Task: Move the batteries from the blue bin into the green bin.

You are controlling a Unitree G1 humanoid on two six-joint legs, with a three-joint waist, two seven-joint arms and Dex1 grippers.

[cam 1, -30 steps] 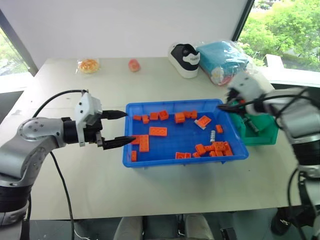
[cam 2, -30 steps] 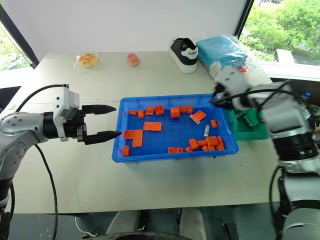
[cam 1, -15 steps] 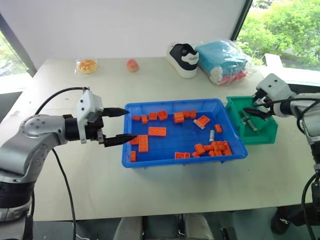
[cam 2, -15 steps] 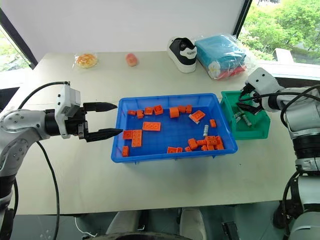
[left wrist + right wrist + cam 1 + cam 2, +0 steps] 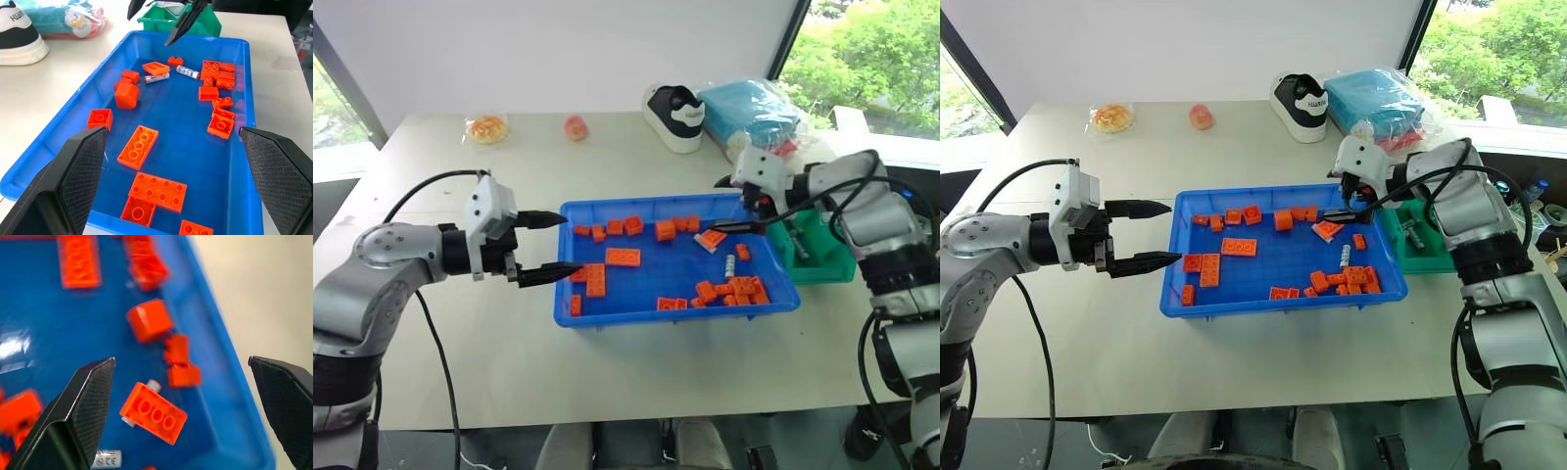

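Two batteries (image 5: 188, 72) lie loose in the blue bin (image 5: 607, 305), toward its end nearest the green bin (image 5: 832, 262); one is tucked partly under an orange brick (image 5: 153, 413). At least one battery already rests in the green bin, which stands against the blue bin's right end. The right gripper (image 5: 736, 209) hangs over that end of the blue bin, jaws wide and empty. Judged step: reaching for the next battery. The next move calls for descending onto the partly covered battery and straddling it. The left gripper (image 5: 548, 245) waits just outside the bin's left end, jaws wide, holding nothing.
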